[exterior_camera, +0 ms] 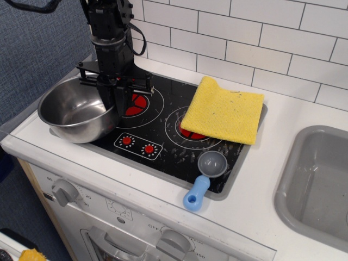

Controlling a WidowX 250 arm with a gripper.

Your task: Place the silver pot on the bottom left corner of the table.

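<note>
Gripper (112, 103): black, descending from the top left; jaws pinched on the right-hand rim of the silver pot (76, 114), one finger inside the bowl, the other against the outer wall.

Silver pot: wide, shiny steel, open side up, slightly tilted. Located at the front left of the table (261, 179), overlapping the left edge of the black stovetop (163, 136) and the white margin beside it. Whether its base rests on the surface or hangs just above cannot be told.

Obscured: the fingertips are largely hidden by the pot wall; the left burner ring (136, 102) is partly covered by gripper and pot; the right burner ring (190, 132) mostly lies under a folded yellow cloth (224, 110).

Other items: grey scoop with blue handle (204, 179) at the stovetop's front right edge; two red control dials (137, 144) printed near the front.

Surroundings: grey sink (318, 185), cut off at the right; white tiled wall (261, 32) behind; grey knobs (66, 191) on the front panel; blue textured wall (38, 49) at left.
</note>
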